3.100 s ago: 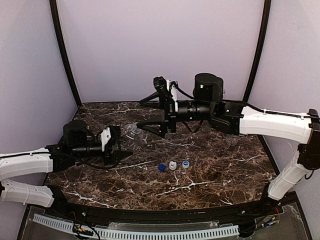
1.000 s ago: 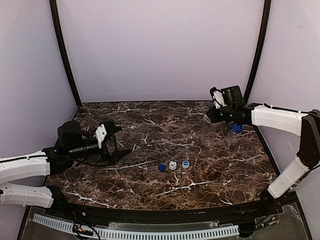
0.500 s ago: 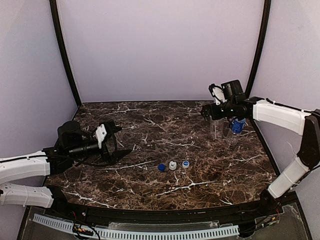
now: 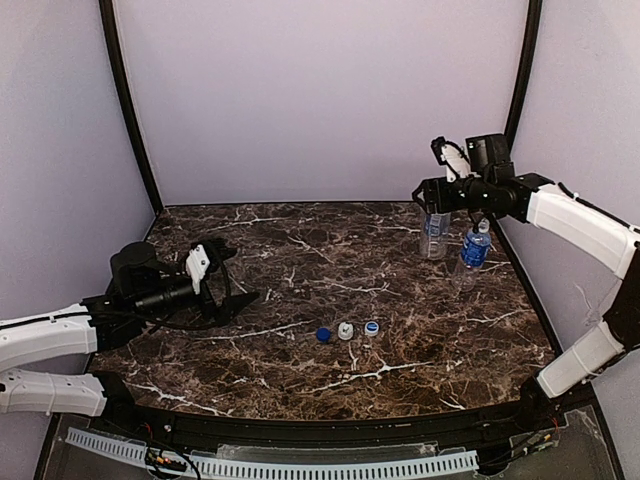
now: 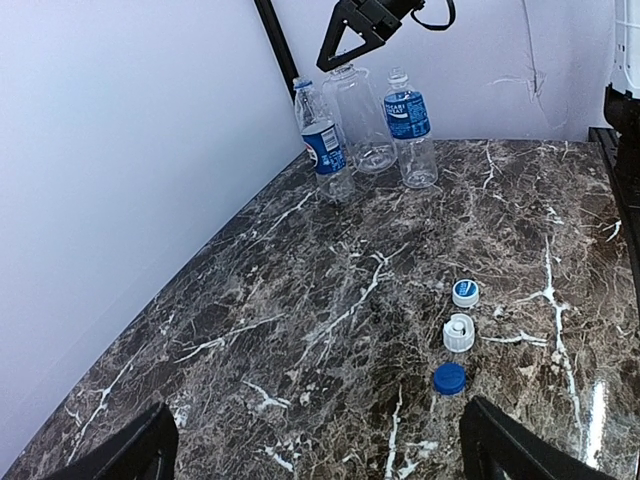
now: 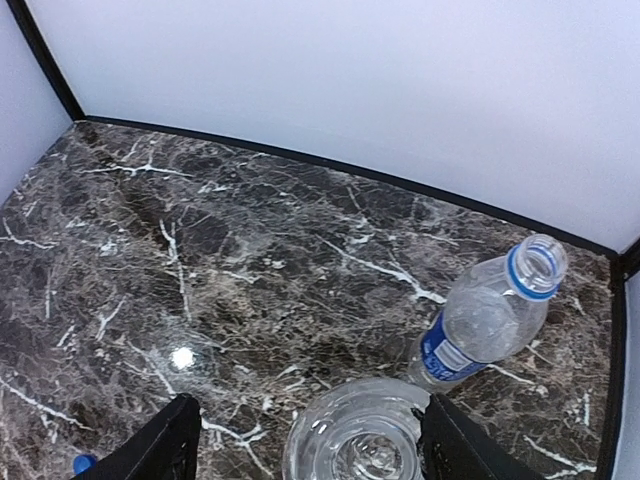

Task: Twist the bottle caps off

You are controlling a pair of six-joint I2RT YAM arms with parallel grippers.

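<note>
A dark blue plastic screw cap (image 4: 323, 334), a white plastic screw cap (image 4: 345, 331) and a pale blue-and-white screw cap (image 4: 371, 327) lie in a short row near the middle of the dark marble table (image 4: 420, 375); well apart from them, at the far right corner, stand a clear Pepsi-labelled bottle (image 5: 322, 146), a clear unlabelled bottle (image 5: 362, 120) and a clear water-labelled bottle (image 5: 411, 128), close together. The right gripper (image 4: 436, 198) hangs above the unlabelled bottle's mouth, fingers spread wide and holding nothing; the left gripper (image 4: 238, 278) hovers low over the table's left side, jaws wide apart and empty.

Dark marble tabletop (image 4: 300, 370); lilac walls (image 4: 320, 90); black corner posts (image 4: 127, 100)
</note>
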